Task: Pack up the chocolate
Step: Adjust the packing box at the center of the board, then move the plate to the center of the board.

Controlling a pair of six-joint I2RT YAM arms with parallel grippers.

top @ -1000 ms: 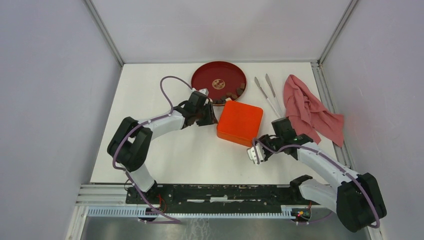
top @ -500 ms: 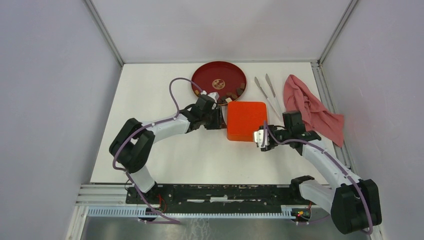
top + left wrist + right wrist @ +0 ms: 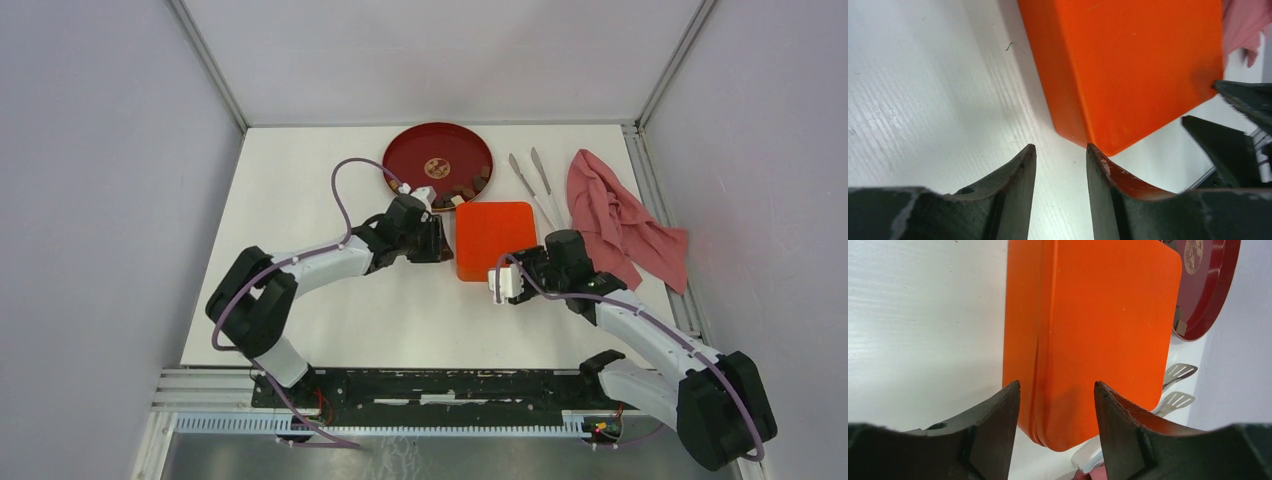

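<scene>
Overhead, finds the left gripper (image 3: 438, 243) at the left edge of the orange box (image 3: 495, 238) and the right gripper (image 3: 497, 283) at its near right corner. Cannot judge either opening from up there.

Closer in, from the left wrist: shows fingers (image 3: 1020, 165) parted by a narrow gap, pinching nothing, bare table (image 3: 923, 100) between them. Puts a corner of the box just ahead of the tips; touching or not, cannot tell.

From the right wrist: shows fingers (image 3: 1003, 405) spread wider, clamping nothing, the box's near side just ahead, lid seam in sight.

Places the chocolate (image 3: 468, 186) beyond the box on the red plate (image 3: 412, 150), bunched at the rim nearest the box. Plain from overhead only; too small to count.

Adds metal tongs (image 3: 535, 185) beyond the box to its right, and a pink cloth (image 3: 620, 215) farther right.
</scene>
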